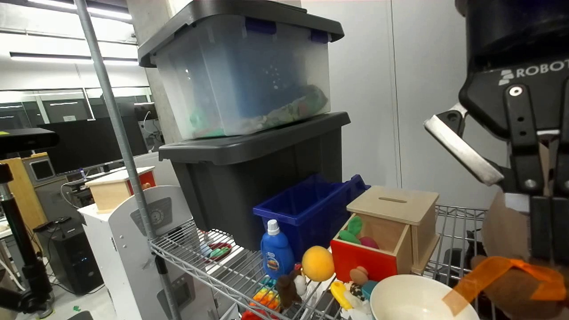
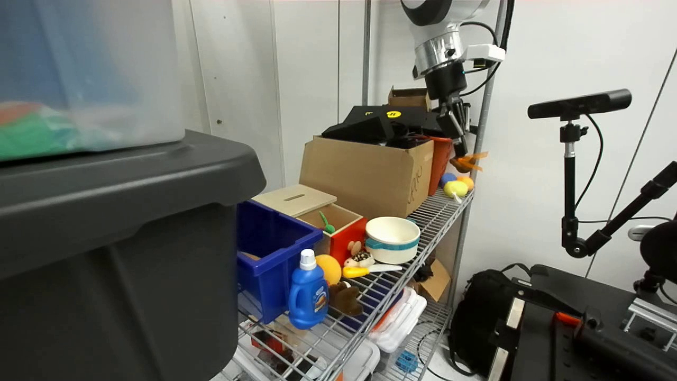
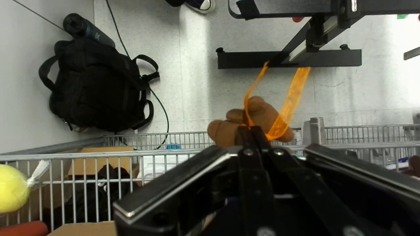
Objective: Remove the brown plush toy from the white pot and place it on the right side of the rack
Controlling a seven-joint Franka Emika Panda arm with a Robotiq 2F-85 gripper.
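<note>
Pressed together at the gripper [image 3: 250,131], pinching the toy [image 3: 262,114], apparently by its orange ribbon [image 3: 293,101]. Hanging in the air directly below that pinch, out of the pot [image 2: 391,256] and well apart from it, on the pot's far side in an exterior view. Likely light, soft and hard to damage, yet apt to swing or twist on so narrow a hold. Better taken around the plush body for steady placing; probably slicker at the ribbon.

Impossible to see inside the pinch: maybe ribbon alone, maybe a fold of plush too. Loses part of toy [image 1: 515,298] and pot [image 1: 413,295] past the edge of an exterior view. Hard to judge clearance above the rack [image 3: 164,152].
</note>
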